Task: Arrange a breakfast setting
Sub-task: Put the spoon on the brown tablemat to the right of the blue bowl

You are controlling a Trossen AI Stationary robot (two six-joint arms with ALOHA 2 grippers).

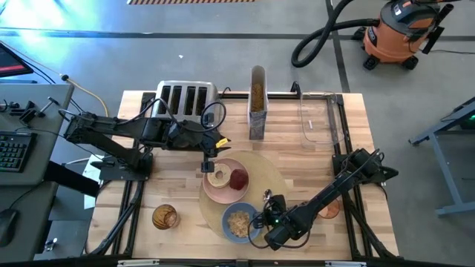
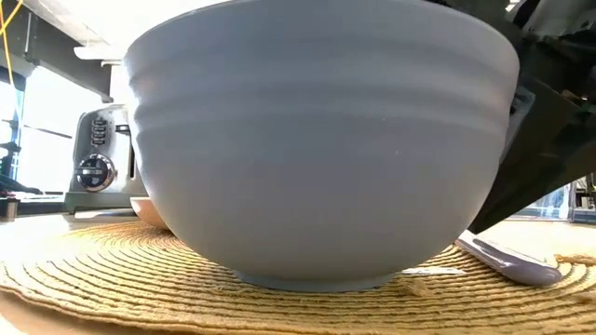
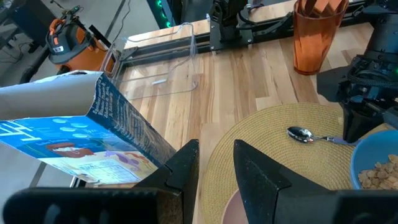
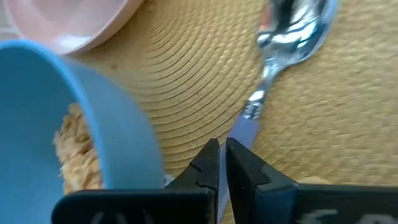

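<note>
A round tan placemat (image 1: 260, 165) holds a pink plate (image 1: 223, 194) with a tan bagel (image 1: 219, 176) and a red fruit (image 1: 238, 179). Near it, on the mat, stands a blue bowl (image 1: 239, 221) of beige cereal flakes (image 4: 74, 149). A small metal spoon (image 4: 292, 31) with a lilac handle lies on the mat to the bowl's right. My right gripper (image 4: 222, 163) is shut on that handle, close beside the bowl. My left gripper (image 3: 217, 171) hovers open above the plate's far edge, with nothing between its fingers. My right gripper pinches the spoon's lilac handle (image 4: 238, 135) between its two fingers, short of the handle's free end (image 2: 517, 265). The fingers slant down from the table's near side and lie roughly along the handle. The spoon lies flat on the placemat, its metal bowl pointing away from the gripper.
A steel toaster (image 1: 185, 100) and a tall blue cereal box (image 1: 257, 111) stand at the far edge, with a clear tray (image 1: 318, 119) to their right. An orange cup (image 3: 314, 31) is near the right arm. A brown jar (image 1: 165, 216) stands near left.
</note>
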